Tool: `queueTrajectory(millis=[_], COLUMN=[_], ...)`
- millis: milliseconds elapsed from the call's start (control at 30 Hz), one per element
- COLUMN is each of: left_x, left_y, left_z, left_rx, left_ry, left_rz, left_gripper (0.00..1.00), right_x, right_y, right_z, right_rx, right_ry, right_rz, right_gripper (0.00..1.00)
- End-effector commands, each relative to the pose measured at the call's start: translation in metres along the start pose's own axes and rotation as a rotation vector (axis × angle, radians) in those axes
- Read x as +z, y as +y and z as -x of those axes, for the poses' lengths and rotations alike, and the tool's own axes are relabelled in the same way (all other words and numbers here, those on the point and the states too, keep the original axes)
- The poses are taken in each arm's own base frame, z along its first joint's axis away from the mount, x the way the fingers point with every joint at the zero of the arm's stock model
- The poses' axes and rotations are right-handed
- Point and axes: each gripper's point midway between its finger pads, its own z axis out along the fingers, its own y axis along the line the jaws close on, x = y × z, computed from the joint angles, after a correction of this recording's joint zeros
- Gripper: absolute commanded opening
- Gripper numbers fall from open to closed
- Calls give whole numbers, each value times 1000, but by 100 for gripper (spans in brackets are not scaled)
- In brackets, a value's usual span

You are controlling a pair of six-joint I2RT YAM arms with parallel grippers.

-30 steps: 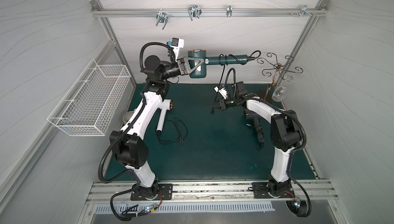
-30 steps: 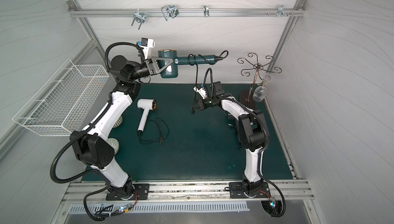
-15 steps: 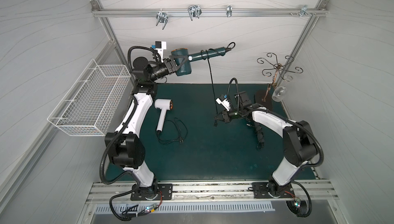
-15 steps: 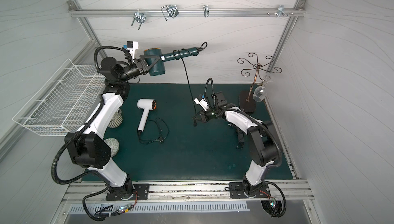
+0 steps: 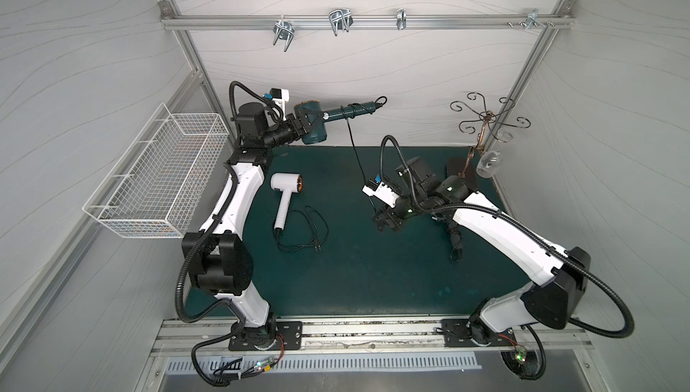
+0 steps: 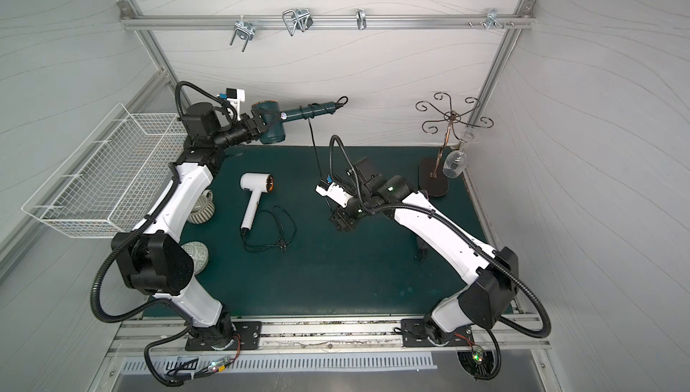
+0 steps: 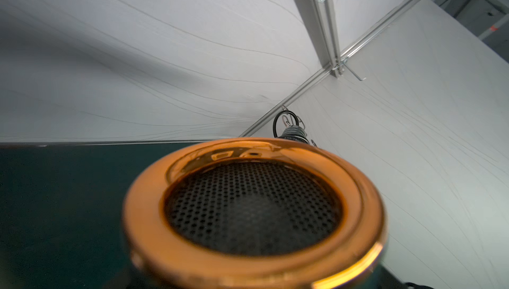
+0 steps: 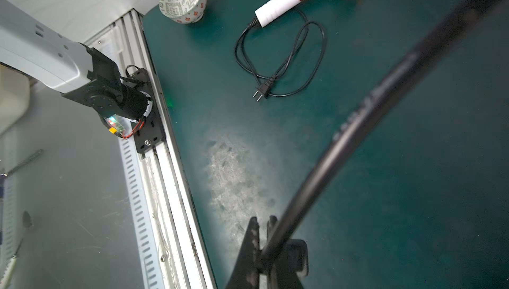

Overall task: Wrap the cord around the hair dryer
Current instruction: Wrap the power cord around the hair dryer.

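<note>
Since a second ago, the teal hair dryer has been swung by the left gripper away from the right arm's side. It is now held in the air above and behind the white hair dryer, close to the back wall. Its head is clamped between the left fingers, which are spread wide around it, and its handle is pointed toward the right arm's side, tilted slightly upward. The right gripper has been drawn nearer the front and is now found well apart from the white hair dryer, on the right arm's side of it, low over the green mat. Turns of the cord are seen wound around the teal handle. From there the cord is led down, nearly taut, to the right gripper, whose fingers are closed tightly on it. The white hair dryer is seen lying flat on the mat, with its own loose cable looped beside its handle
</note>
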Motion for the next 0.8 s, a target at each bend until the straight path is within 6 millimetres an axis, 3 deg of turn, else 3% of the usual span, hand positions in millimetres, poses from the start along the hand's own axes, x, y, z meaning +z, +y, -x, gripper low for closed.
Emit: queueTrajectory(millis=[0,200,367,600,767], left_x=[-9,7,12,-1,-15], left_y=[-9,-5,-19,-64,-98], left_z=[5,-44,-95,-159,-176], left_rx=[119,135,143,153,159], left_ry=[-30,99,210,381,440], left_rz=[33,60,26,-145,-269], left_gripper=[0,0,0,0,0], right_x=[-35,-73,-100,-113,-110], right_y=[9,10,-10,-71,-118], right_z=[5,58,96,125,128], right_rx=[-104,-259,-380,-423,-370], right_ry=[46,-37,-98,-134,-138], right_rz=[-78,-182,-332,-474,-498], right_gripper=[0,0,0,0,0])
